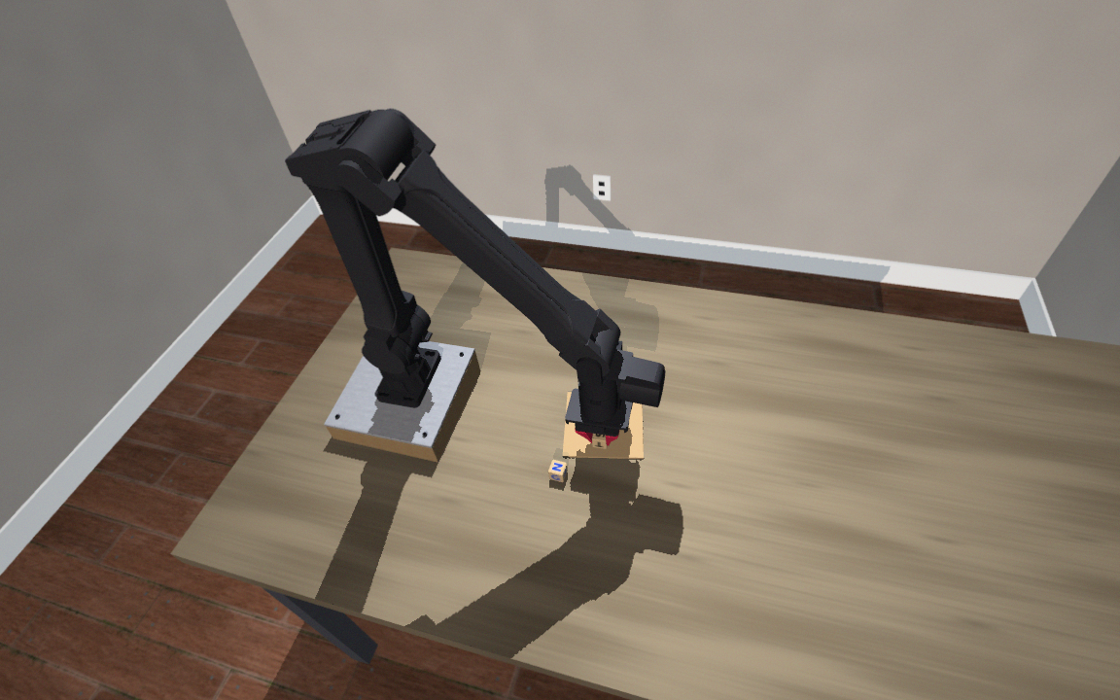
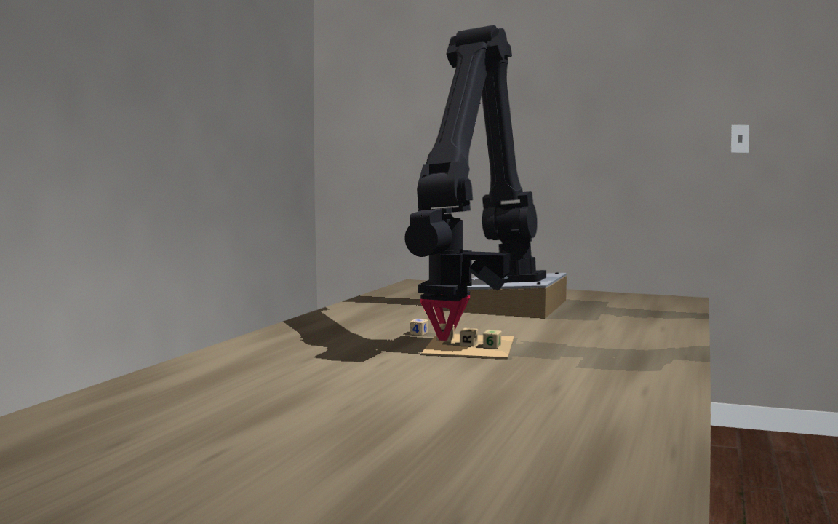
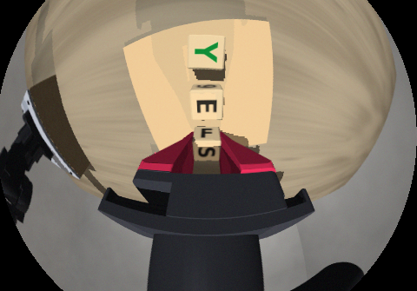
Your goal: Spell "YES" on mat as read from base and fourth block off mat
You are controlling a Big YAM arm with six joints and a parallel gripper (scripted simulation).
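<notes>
While the Y block (image 2: 492,338) (image 3: 207,52) and the E block (image 2: 468,337) (image 3: 206,105) stand side by side on the mat (image 1: 634,448) (image 2: 500,348) (image 3: 252,87), the hand (image 1: 599,440) (image 2: 443,338) (image 3: 207,136) grasps the S block (image 1: 599,442) (image 2: 451,332) (image 3: 207,153) at the end of the row. Its fingers press on two opposite sides, with the S facing up and an F on the side toward the E block. The fingertips are low over the mat, near its edge, but whether the held block's underside touches it I cannot tell.

Seen from the base, the order runs Y, E, S, and the tops of the letters seem to point away from the base, as they should. The row looks nearly straight, with small gaps. The N block (image 1: 556,471) (image 2: 418,327) lies off the mat on the worktop (image 1: 808,478) (image 2: 344,423) (image 3: 313,87), where the fourth block belongs.

Setting down the last letter appears to be the step in hand. What comes next, I judge, is to make sure the block sits flat and fully inside the mat's edge, open the fingers evenly, and lift straight up. A sideways drag on release could twist the S or nudge the E block beside it.
</notes>
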